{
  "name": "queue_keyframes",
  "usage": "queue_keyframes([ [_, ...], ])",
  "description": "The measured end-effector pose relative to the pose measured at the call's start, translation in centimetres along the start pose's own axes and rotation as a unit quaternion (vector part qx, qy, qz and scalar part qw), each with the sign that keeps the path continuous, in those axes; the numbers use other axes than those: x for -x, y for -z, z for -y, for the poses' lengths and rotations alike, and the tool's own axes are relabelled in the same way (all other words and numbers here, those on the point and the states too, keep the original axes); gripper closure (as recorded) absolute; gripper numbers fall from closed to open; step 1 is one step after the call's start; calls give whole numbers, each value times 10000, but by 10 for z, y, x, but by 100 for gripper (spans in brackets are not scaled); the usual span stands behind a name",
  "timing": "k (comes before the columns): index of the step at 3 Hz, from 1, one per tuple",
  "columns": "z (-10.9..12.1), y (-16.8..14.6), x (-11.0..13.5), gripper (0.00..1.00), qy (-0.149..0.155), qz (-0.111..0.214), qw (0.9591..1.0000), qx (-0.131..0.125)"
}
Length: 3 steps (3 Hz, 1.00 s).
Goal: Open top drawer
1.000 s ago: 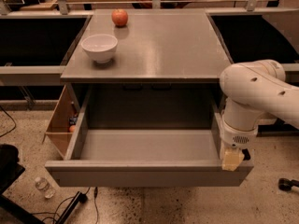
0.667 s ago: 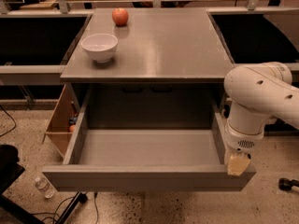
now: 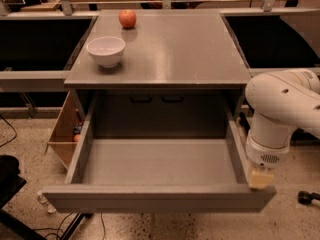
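Note:
The top drawer is a wide matte-grey drawer with a plain flat front. It stands pulled far out from under the grey cabinet top, and its deep grey box interior holds nothing. My gripper is at the drawer's front right corner, at the end of the white arm. It points down against the right side wall next to the front panel.
A white bowl and a red apple sit on the cabinet top. A light wooden box stands on the floor left of the drawer. Dark cables and a black object lie at the lower left.
The drawer has slid further out toward the camera, and my gripper has moved forward with its front right corner.

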<state>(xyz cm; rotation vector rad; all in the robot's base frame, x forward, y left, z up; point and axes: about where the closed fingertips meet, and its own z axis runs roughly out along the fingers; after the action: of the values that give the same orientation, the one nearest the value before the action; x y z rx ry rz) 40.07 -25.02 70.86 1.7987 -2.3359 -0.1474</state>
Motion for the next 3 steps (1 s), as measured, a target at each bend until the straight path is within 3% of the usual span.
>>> queue_keyframes([
  [1, 0, 0, 0, 100, 0, 0, 10000, 0],
  [3, 0, 0, 0, 50, 0, 0, 10000, 0],
])
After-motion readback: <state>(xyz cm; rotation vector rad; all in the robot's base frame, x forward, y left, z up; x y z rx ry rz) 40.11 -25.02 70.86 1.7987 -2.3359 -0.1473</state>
